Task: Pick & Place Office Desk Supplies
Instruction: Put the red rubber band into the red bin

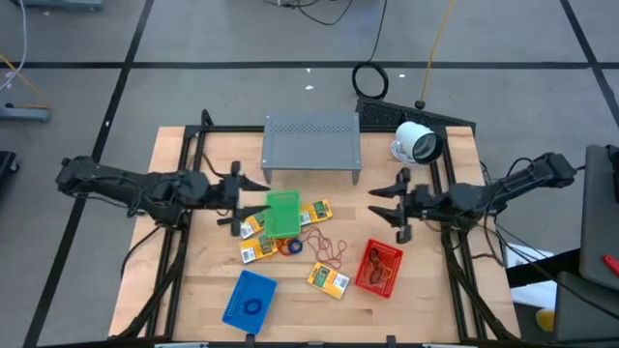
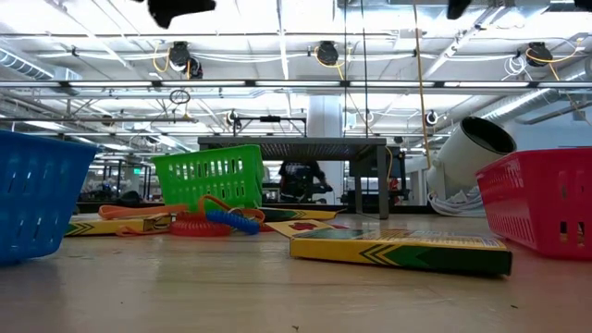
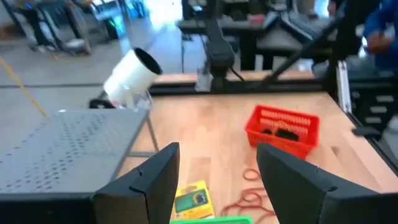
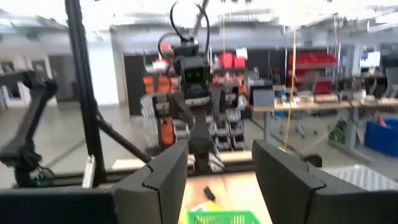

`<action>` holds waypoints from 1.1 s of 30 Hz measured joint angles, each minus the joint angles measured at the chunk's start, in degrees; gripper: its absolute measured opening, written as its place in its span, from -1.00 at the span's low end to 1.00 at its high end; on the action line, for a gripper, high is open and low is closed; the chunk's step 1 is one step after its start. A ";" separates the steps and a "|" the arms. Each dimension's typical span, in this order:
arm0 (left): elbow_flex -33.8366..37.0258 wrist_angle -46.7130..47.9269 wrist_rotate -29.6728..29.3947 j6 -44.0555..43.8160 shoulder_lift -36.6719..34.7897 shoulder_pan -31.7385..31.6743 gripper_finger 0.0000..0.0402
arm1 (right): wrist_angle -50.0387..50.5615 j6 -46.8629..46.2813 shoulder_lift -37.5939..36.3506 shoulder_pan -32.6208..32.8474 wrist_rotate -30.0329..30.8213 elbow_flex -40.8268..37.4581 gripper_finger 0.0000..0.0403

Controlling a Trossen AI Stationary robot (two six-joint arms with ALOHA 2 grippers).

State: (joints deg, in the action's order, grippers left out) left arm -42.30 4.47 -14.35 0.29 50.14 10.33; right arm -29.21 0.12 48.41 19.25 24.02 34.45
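Note:
Several flat yellow packets with green labels (image 1: 328, 280) (image 2: 398, 247) lie flat on the wooden table around a green basket (image 1: 282, 215) (image 2: 208, 176). Thin orange rubber bands (image 1: 329, 249) (image 3: 252, 199) lie between the packets. Small blue and orange coil rings (image 1: 290, 246) (image 2: 217, 222) rest beside the green basket. My left gripper (image 1: 246, 201) (image 3: 217, 180) is open and hovers above the green basket's left edge, over one packet (image 3: 193, 199). My right gripper (image 1: 394, 209) (image 4: 217, 177) is open and hovers right of the packets, above the red basket's far side.
A grey perforated shelf (image 1: 311, 140) (image 3: 62, 149) stands at the table's far middle. Right of it is a white hollow cylinder with a dark open end. A red basket (image 1: 379, 268) (image 3: 283, 127) holding dark items sits near right. A blue basket (image 1: 250, 298) (image 2: 37, 199) sits near left.

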 joint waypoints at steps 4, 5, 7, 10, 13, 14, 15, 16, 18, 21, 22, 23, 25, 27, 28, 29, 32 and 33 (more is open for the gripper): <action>7.64 -5.97 -0.29 0.68 -7.12 0.02 0.12 | 10.61 -2.57 9.15 -2.59 -0.05 10.70 -0.15; 9.36 -6.50 -0.28 0.67 -8.75 0.04 0.12 | 14.28 -3.32 11.48 -3.16 -0.10 13.93 -0.15; 12.25 -6.96 -0.28 0.22 -11.58 0.02 0.12 | 22.89 -5.51 15.78 -4.16 -0.25 20.58 -0.15; 15.91 -7.44 -0.26 -0.26 -14.82 0.04 0.12 | 38.28 -10.62 22.18 -5.50 -2.84 31.23 -0.15; 18.46 -8.62 1.20 -0.20 -17.50 0.09 0.12 | 51.40 -15.58 28.85 -6.53 -7.90 40.79 -0.15; 19.02 -8.76 1.38 -0.20 -18.20 0.09 0.12 | 54.58 -16.90 30.87 -6.83 -9.41 43.45 -0.15; 19.50 -8.93 1.45 -0.24 -18.78 0.10 0.12 | 57.43 -18.30 32.84 -7.05 -10.90 45.87 -0.15; 20.05 -8.93 1.45 -0.28 -19.32 0.09 0.12 | 60.05 -19.68 34.86 -7.34 -12.70 48.06 -0.15; 20.95 -8.81 1.45 -0.28 -20.19 0.09 0.12 | 64.97 -22.68 38.30 -7.96 -17.14 51.61 -0.15; 22.10 -9.07 1.45 -0.35 -21.21 0.09 0.12 | 70.48 -27.08 42.66 -8.44 -23.38 54.46 -0.15; 22.30 -9.02 1.46 -0.41 -21.48 0.10 0.12 | 71.15 -28.52 43.94 -8.44 -24.81 54.90 -0.15; 22.41 -9.05 1.67 -0.42 -21.69 0.12 0.12 | 71.51 -29.86 45.16 -8.44 -25.87 55.13 -0.15; 22.55 -8.86 2.66 0.31 -22.16 0.42 0.12 | 71.44 -33.04 47.55 -8.35 -28.64 55.26 -0.15; 22.55 -8.63 3.55 1.79 -22.67 0.89 0.12 | 70.89 -36.77 49.70 -8.15 -31.70 55.41 -0.15; 22.55 -8.42 3.63 2.35 -22.98 1.12 0.12 | 70.67 -38.60 50.94 -8.11 -33.20 55.42 -0.15; 22.55 -8.19 3.72 2.86 -23.35 1.22 0.12 | 70.41 -40.18 52.16 -8.11 -34.97 55.44 -0.15; 22.57 -6.18 3.60 3.76 -24.52 1.42 0.12 | 70.23 -43.72 55.60 -8.12 -38.81 55.46 -0.15; 22.57 -5.69 3.52 3.79 -24.89 1.41 0.12 | 70.27 -44.68 56.66 -8.28 -40.29 55.46 -0.15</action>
State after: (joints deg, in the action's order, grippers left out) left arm -19.73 -1.22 -10.83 4.08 25.25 11.74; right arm 41.06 -44.56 105.07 10.97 -16.27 89.91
